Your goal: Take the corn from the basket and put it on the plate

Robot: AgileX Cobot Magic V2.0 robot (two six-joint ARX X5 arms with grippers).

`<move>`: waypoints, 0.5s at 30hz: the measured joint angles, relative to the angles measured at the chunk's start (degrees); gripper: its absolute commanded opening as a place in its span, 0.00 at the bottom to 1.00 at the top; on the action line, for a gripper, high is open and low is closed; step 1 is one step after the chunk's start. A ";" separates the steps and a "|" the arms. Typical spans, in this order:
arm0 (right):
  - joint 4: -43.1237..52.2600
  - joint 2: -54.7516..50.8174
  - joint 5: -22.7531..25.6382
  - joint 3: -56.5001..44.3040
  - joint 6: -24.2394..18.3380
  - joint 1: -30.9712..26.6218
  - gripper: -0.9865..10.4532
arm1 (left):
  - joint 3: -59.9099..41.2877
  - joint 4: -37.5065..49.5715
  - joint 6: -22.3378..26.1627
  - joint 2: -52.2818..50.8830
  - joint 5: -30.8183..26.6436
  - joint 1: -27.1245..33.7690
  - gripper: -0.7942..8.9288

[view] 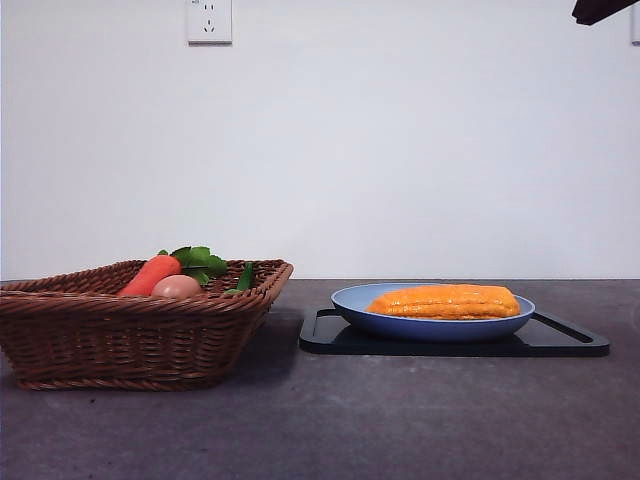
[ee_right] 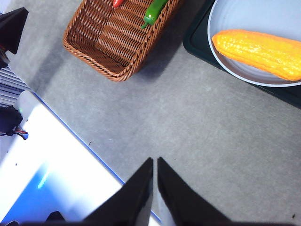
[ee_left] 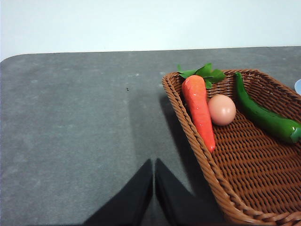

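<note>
Corn lies flat on plate, which sits on black tray on worktop. Basket alongside, w/ carrot, egg, green pepper. L gripper closed, empty, beside basket; R gripper closed, empty, above worktop.

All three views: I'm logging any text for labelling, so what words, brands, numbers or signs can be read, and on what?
None: no readable text in any view.
The corn, plate, tray and basket bear no marks.
The wall socket shows only slots, no lettering.
</note>
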 measured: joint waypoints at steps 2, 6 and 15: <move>0.00 0.00 -0.02 0.00 0.00 0.00 0.09 | 0.00 0.00 -0.42 0.00 -0.02 0.00 0.09; 0.02 0.00 0.00 0.00 0.00 0.00 0.09 | 0.00 0.00 -0.96 0.00 -0.02 0.00 0.09; 0.02 0.00 -0.02 0.00 0.00 0.00 0.09 | 0.00 0.00 -1.11 0.00 -0.02 0.00 0.09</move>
